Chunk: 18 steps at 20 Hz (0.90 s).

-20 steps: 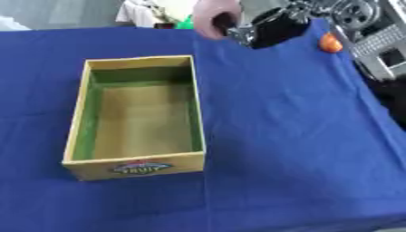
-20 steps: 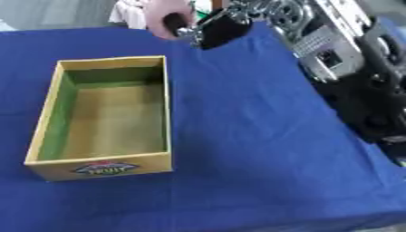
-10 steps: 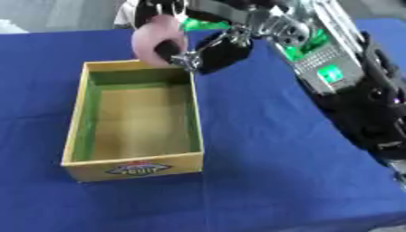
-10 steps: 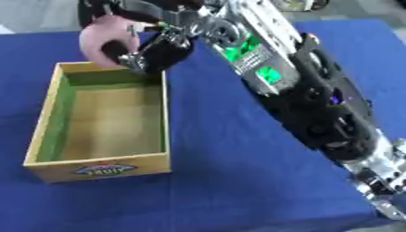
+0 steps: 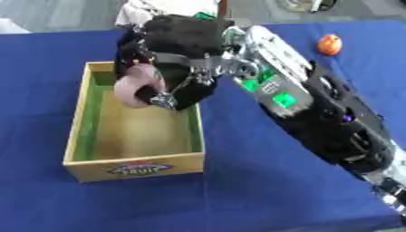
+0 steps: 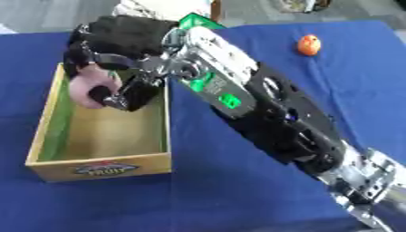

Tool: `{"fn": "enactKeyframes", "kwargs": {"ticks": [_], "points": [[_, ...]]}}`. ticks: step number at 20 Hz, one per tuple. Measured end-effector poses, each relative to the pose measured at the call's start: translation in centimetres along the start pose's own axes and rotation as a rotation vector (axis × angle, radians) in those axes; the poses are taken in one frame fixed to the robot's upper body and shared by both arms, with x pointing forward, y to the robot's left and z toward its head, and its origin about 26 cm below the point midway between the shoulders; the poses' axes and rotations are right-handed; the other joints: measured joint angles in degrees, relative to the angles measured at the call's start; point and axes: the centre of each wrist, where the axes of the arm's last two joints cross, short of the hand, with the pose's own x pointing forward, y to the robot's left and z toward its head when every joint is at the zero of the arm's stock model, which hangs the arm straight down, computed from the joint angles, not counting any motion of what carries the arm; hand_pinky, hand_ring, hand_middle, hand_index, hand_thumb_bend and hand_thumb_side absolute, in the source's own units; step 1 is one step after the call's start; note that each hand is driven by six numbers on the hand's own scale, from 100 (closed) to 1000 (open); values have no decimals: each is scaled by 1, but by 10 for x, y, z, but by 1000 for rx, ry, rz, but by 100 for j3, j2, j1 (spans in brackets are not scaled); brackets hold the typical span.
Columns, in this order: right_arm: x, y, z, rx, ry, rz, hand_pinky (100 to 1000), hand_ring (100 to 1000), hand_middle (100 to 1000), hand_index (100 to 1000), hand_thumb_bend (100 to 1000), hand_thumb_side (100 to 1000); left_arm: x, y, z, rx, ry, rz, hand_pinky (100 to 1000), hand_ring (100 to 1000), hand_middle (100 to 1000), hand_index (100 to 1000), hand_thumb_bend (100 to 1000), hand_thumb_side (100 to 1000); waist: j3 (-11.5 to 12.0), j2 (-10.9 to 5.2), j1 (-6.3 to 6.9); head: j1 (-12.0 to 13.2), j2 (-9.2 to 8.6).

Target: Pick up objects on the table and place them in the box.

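My right hand (image 5: 178,59) reaches in from the right and hangs over the far half of the wooden box (image 5: 132,169). Its fingers curl round a pale pink rounded object (image 5: 133,86), held above the box's inside. The box is open-topped, with a green inner lining and a label on its near wall. A small orange object (image 5: 329,44) lies on the blue table (image 5: 262,190) at the far right, well apart from the hand. My left hand shows in neither view.
My right arm (image 6: 262,113) crosses the table diagonally from the lower right corner to the box. Pale cloth-like things (image 5: 171,7) sit beyond the table's far edge. Blue cloth stretches left of and in front of the box.
My right hand has carried the pink object leftward and nearer, from the far edge of the table to above the box's inside. The arm now stretches across the view.
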Motion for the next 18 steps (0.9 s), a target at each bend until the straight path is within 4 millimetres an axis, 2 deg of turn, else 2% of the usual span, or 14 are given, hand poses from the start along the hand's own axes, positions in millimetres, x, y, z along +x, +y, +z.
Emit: {"fn": "enactKeyframes", "kwargs": {"ticks": [4, 7, 8, 9, 12, 14, 18], "points": [[-7, 22, -9, 67, -3, 0, 602, 599, 608, 732, 100, 100, 0, 0, 0, -3, 1, 1, 752, 864, 727, 763, 238, 806, 9, 9, -4, -8, 0], [-11, 35, -13, 111, -18, 3, 674, 662, 667, 765, 100, 100, 0, 0, 0, -4, 2, 3, 752, 864, 727, 763, 236, 807, 9, 21, -5, -17, 0], [-12, 38, -13, 120, -23, 4, 710, 709, 714, 800, 100, 111, 0, 0, 0, -4, 3, 3, 752, 864, 727, 763, 236, 807, 8, 23, -5, -18, 0], [-12, 40, -14, 123, -27, 5, 738, 755, 763, 839, 107, 155, 0, 0, 0, -4, 3, 3, 752, 864, 727, 763, 236, 807, 5, 23, -4, -18, 0], [-13, 40, -14, 120, -33, 30, 803, 845, 845, 897, 203, 249, 0, 0, 1, -5, 5, 2, 752, 864, 727, 763, 236, 808, -9, 23, -2, -18, 0], [-14, 39, -13, 121, -28, 54, 807, 851, 845, 892, 216, 270, 0, 0, 1, -5, 6, 2, 752, 864, 728, 764, 235, 808, -20, 23, 0, -18, 0], [-17, 32, -9, 92, -7, 79, 800, 832, 823, 884, 199, 251, 0, 0, 1, -6, 7, 2, 752, 865, 728, 763, 235, 809, -42, 23, 4, -15, 0]]}}
